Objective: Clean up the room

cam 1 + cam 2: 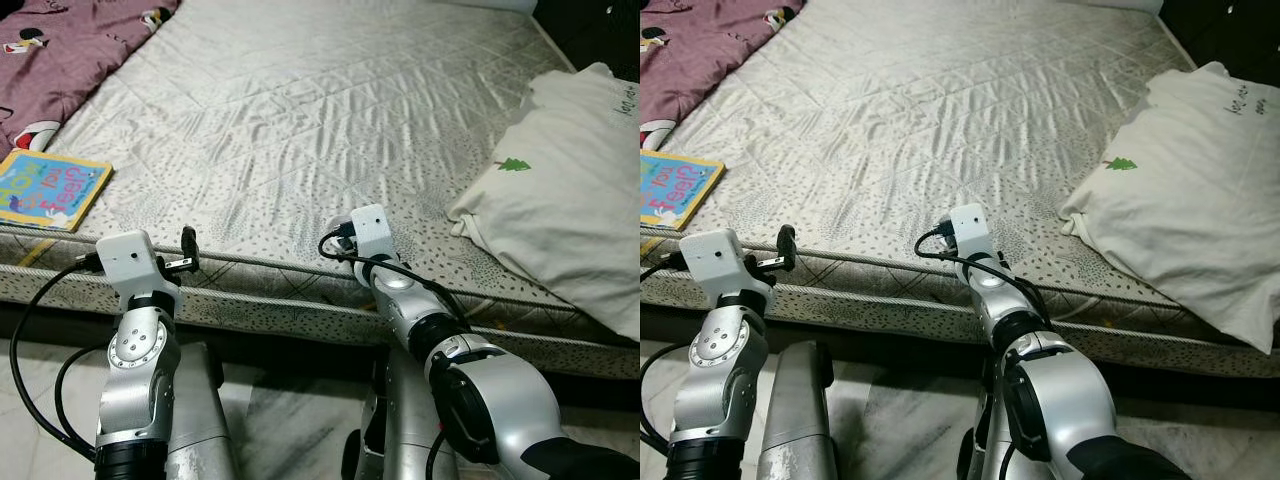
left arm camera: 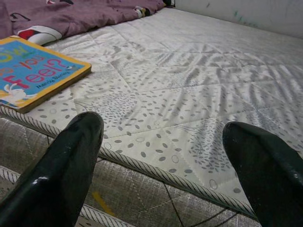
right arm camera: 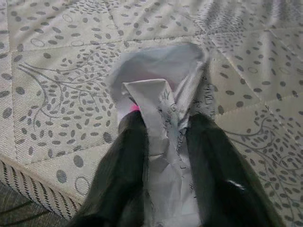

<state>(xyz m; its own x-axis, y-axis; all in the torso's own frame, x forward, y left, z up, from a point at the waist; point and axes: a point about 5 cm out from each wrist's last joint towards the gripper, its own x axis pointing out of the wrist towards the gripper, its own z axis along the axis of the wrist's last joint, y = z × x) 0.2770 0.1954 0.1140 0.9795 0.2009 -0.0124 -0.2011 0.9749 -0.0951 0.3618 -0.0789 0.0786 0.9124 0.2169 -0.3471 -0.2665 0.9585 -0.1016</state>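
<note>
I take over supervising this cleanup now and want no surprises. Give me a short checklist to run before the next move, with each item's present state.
1. Right tool shut on the crumpled white wrapper: ok.
2. Wrapper lifted off the mattress: cannot tell; it sits at the near edge.
3. Left tool open and holding nothing: ok.
4. Children's book not yet picked up, lying flat at the mattress edge ahead of the left tool: ok.
5. White pillow lies apart from both arms: ok.
6. Place to drop the wrapper: cannot tell.
</note>
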